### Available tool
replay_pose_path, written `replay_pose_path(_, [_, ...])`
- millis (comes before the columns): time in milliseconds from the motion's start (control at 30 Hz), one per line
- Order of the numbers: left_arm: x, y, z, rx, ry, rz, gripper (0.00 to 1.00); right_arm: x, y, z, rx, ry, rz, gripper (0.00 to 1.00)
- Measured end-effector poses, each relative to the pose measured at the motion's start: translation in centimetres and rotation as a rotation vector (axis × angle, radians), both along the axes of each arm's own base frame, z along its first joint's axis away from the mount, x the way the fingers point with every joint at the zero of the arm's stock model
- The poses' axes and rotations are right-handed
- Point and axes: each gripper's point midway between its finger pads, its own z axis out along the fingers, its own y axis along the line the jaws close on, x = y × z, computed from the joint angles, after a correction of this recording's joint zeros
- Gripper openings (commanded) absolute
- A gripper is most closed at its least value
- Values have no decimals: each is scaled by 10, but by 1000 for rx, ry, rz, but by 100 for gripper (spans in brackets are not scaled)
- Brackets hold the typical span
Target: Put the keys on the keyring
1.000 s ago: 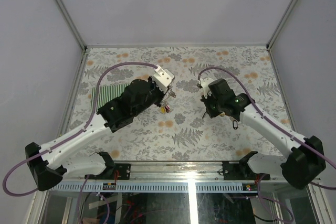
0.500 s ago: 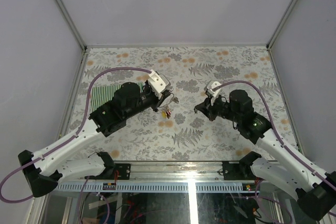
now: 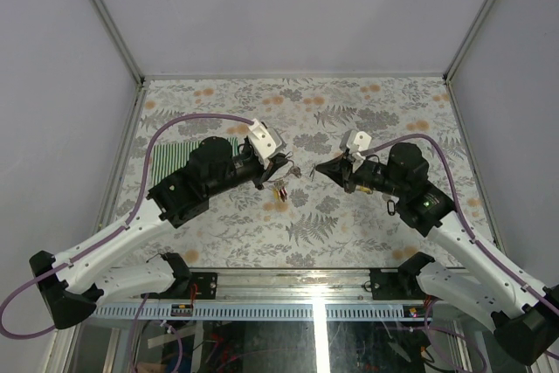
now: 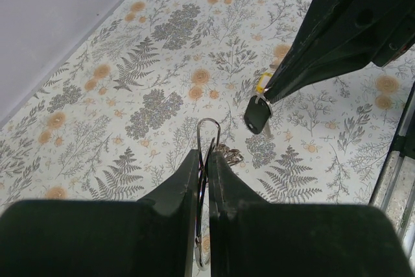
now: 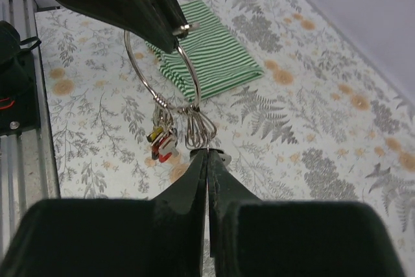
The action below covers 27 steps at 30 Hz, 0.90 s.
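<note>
**Left wrist view: black key closing on the ring**

Threading looks to be the step in hand. Left gripper (image 4: 204, 158) is pinching the ring (image 4: 208, 123) by its wire, jaws closed on it, and is holding it upright. Right gripper (image 4: 271, 90) is clamping a black-headed key (image 4: 257, 115) by its small metal loop. The key is dangling just beside the ring, not touching it.

The next move is likely calling for finding the ring's open end and steering that small loop onto it. The key is hanging free, so aiming may be fiddly.

Right wrist view is showing what this one barely does: hung keys (image 5: 162, 145) with yellow and red tags sitting at the ring's bottom, and a striped cloth (image 5: 211, 56) behind. It is hiding part of the held key under its own fingers, though. Top view is showing both grippers facing each other, but the ring is too fine to make out there.
</note>
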Motion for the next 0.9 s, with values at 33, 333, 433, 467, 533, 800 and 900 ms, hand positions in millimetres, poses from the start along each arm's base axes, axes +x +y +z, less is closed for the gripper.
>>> replay_pose_path(33, [0,0,0,1,-2,-1,0,0,1,4,6,-20,6,0])
replay_pose_path(333, [2,1,-1,10,-8,5,0,0,14,25,22,-203,79,0])
replay_pose_path(433, [3,1,-3,15,-4,10,0,-3,21,28,18,-255,107,0])
replay_pose_path(467, [4,1,-4,17,-3,12,0,-4,23,27,13,-265,113,0])
replay_pose_path(533, [6,1,-5,20,-2,17,0,-5,28,24,0,-278,130,0])
replay_pose_path(800, [7,1,-7,26,2,22,0,-5,44,22,-33,-309,145,0])
replay_pose_path(900, [7,1,-7,26,2,23,0,-2,47,25,-35,-316,128,0])
